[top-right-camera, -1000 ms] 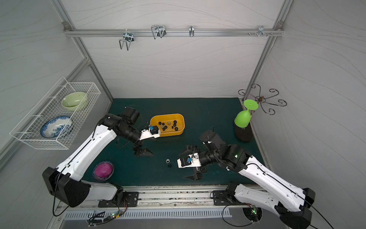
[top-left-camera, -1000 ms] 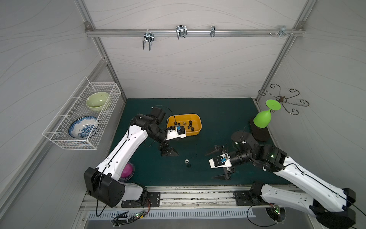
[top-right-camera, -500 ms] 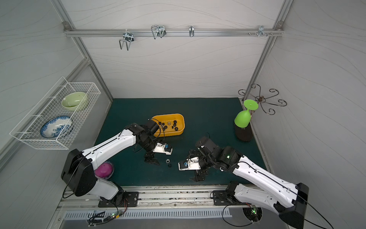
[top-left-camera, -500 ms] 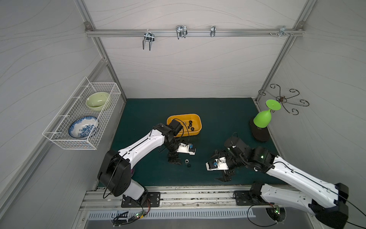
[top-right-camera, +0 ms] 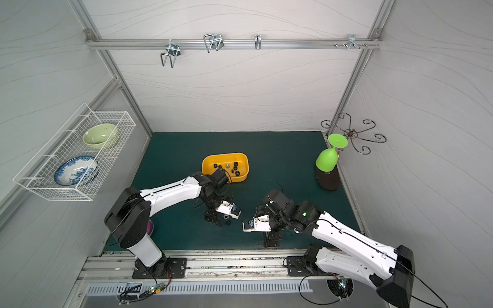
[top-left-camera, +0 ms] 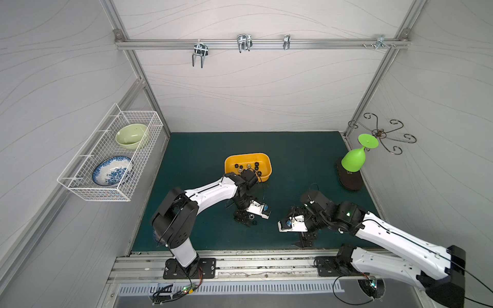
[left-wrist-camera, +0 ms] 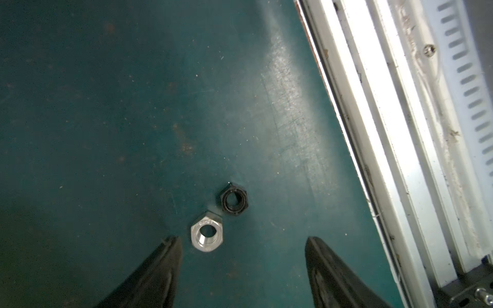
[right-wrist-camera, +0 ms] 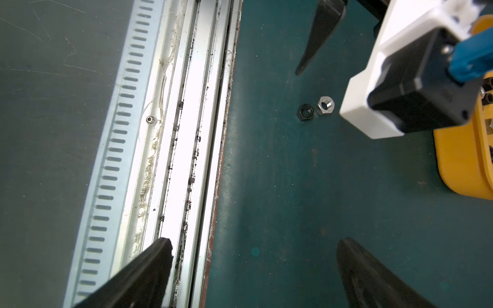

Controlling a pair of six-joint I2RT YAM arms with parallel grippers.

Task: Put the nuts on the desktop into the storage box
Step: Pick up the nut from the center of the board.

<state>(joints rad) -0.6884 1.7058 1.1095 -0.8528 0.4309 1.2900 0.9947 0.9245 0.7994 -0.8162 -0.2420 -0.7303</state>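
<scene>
Two nuts lie touching on the teal desktop [top-left-camera: 293,165] near its front edge: a silver nut [left-wrist-camera: 206,234] [top-right-camera: 225,217] and a black nut [left-wrist-camera: 234,199] [top-right-camera: 229,222]. My left gripper [left-wrist-camera: 242,238] [top-left-camera: 245,219] is low over them and open. The silver nut sits just ahead of one fingertip [left-wrist-camera: 173,240] and nothing is gripped. The yellow storage box [top-left-camera: 268,170] stands further back with several nuts [top-left-camera: 248,166] inside. My right gripper [right-wrist-camera: 254,240] [top-left-camera: 299,226] hangs wide open and empty at the front right. It sees both nuts [right-wrist-camera: 324,106] from a distance.
The aluminium front rail [top-left-camera: 240,264] runs close to the nuts. A green goblet [top-left-camera: 353,160] stands upside down on a dark stand at the right. A white wire basket [top-left-camera: 106,160] with bowls hangs on the left wall. A pink dish [top-right-camera: 150,226] lies under my left arm.
My left arm has swung from the storage box down to the two nuts near the front edge, and its jaws have narrowed. The right arm has shifted slightly toward the front.
</scene>
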